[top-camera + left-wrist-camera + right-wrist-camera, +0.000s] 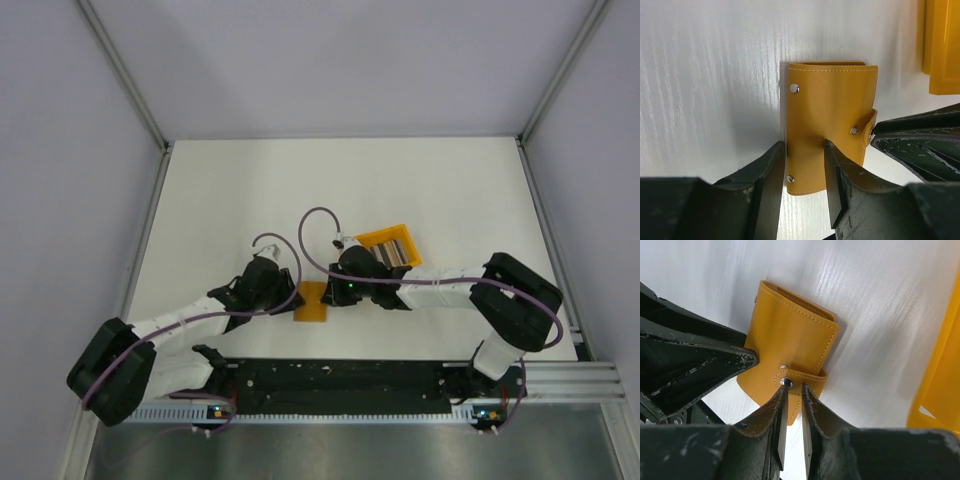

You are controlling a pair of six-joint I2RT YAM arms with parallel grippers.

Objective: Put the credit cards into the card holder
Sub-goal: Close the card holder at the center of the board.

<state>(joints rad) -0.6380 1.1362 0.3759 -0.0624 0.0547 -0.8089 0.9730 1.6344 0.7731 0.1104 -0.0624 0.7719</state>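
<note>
card holder [310,303]: top view, flat on tabletop [400,180] near the front edge, btw the two arms; closed, so no card can go in yet.
credit cards [393,252]: striped row in the orange bin [372,238], just behind the right wrist; not held by either arm, prob. parked there till the holder is open.
arms: left end effector [287,298] at the holder's left side, right end effector [335,290] at its right. Reads as a 2-arm job, one to pin, one to open.

card holder [832,110]: left wrist view, closed w/ fold along the left side, snaps showing.
left end effector [805,167]: fingers spread, one just off the holder's left edge, other over its face, near corner btw them; likely steadying it so it won't slide.
clasp tab [869,125]: on the right edge, right end effector [912,137] tip touching it.

clasp tab [802,377]: right wrist view, wraps over the holder's [790,335] near edge, stud unfastened.
right end effector [794,397]: narrowed to a slit, tips on the tab; looks like a pinch to lift the tab.
left end effector [695,365]: dark bulk at left, against the holder's edge as a brace.
</note>
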